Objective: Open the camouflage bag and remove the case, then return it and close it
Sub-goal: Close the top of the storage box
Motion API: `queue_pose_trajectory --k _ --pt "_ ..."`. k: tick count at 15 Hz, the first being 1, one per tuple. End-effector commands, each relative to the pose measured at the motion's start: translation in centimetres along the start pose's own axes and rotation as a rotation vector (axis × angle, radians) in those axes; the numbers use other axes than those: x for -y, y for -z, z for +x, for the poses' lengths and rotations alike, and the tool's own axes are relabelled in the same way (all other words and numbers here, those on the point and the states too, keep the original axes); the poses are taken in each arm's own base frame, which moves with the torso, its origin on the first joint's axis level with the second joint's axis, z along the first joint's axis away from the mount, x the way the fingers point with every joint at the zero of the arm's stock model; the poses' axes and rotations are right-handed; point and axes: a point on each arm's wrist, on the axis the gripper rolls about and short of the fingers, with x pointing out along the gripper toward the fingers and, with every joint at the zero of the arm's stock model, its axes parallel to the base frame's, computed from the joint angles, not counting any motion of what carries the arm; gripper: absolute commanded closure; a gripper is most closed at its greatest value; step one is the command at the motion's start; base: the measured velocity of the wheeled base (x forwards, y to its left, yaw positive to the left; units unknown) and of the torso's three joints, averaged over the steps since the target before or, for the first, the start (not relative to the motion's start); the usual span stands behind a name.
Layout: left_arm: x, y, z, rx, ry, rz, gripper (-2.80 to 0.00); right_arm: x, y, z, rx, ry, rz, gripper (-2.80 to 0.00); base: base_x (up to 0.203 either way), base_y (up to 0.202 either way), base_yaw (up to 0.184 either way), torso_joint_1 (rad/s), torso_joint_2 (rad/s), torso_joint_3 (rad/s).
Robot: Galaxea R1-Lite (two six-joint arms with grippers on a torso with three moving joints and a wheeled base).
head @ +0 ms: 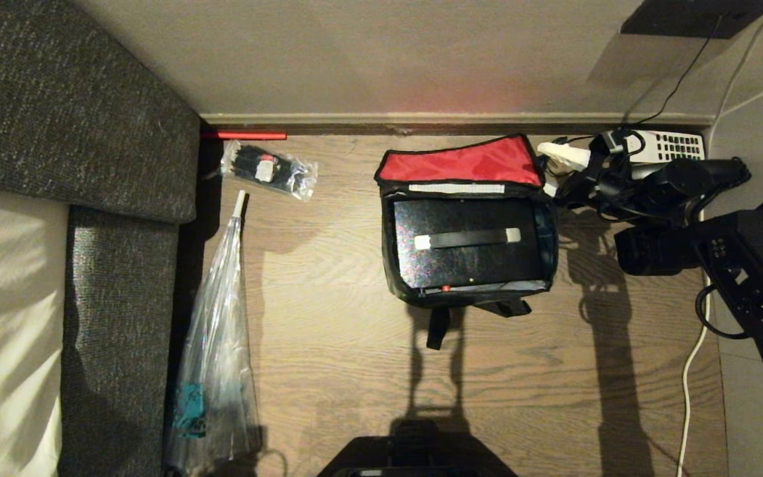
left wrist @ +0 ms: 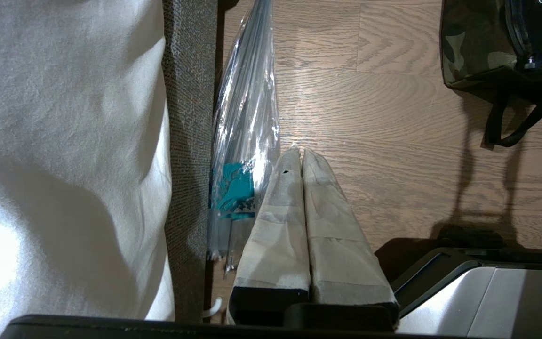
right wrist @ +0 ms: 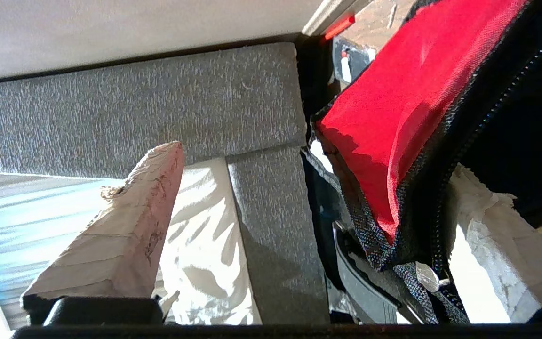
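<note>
My right gripper (right wrist: 313,221) hangs spread at the lid's corner in the upper right of the head view. The bag (head: 467,225) sits at centre, open, the case (head: 466,244) inside. I'd close on the zipper edge squarely. My left gripper (left wrist: 302,160) is pressed together. One bag, one case.

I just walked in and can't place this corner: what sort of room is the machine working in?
Probably a living room or hotel room. A wood floor runs up to a plain wall, a grey upholstered sofa fills one side, and a desk telephone sits on the floor by the wall beside the open camouflage bag.
</note>
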Motion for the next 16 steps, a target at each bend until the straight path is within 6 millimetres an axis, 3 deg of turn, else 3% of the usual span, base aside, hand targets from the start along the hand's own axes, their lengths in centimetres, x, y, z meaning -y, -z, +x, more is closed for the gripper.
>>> queue_pose_trajectory --k 1,7,12,16 --pt "0.00 0.00 -0.01 0.002 0.000 -0.001 0.00 0.09 0.11 -0.07 -0.013 -0.003 0.004 -2.80 0.000 0.000 0.000 0.000 0.00 0.000" --pt "0.00 0.06 0.00 -0.001 0.000 -0.004 0.00 0.19 0.22 -0.11 -0.017 0.000 0.009 -2.80 0.000 0.000 0.000 0.000 0.00 0.000" --pt "0.00 0.04 0.00 0.000 0.000 -0.003 0.00 0.14 0.22 -0.11 -0.024 -0.001 0.011 -2.80 0.152 0.000 0.000 0.002 0.00 0.001" --pt "0.00 0.01 -0.01 0.002 0.000 -0.003 0.00 0.06 0.17 -0.08 -0.026 -0.002 0.009 -2.80 0.017 0.000 -0.001 0.000 0.00 0.000"
